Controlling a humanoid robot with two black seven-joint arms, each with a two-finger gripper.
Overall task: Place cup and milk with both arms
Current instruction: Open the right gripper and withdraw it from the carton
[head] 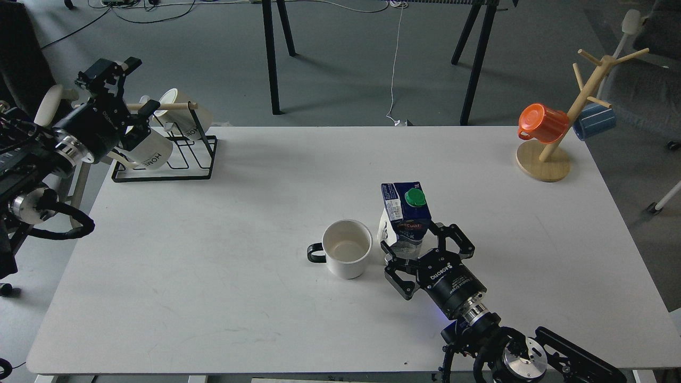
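At the far L the left gripper [125,80] hung above the table's back-left corner, up against a black wire mug rack [181,159]. Its fingers looked spread, nothing between them. 2 white "HOME" mugs were on that rack: 1 [151,151] just beside the gripper body, the other [183,106] up on the wooden rod behind.

Mid-table, on the white tabletop [213,266], the cup [347,249] stood upright, black loop handle pointing L, empty inside. Bare surface lay all round its L side.

Just R of the cup, nearly touching, was the milk carton [405,215], upright, green cap on top. The right gripper [412,242] reached in from the lower R, fingers splayed to either side of the carton's lower part, not pinched on it.

Far R, at the back corner, a wooden mug tree [553,154] carried an orange mug [542,123] and a blue mug [595,121], well apart from cup & carton.
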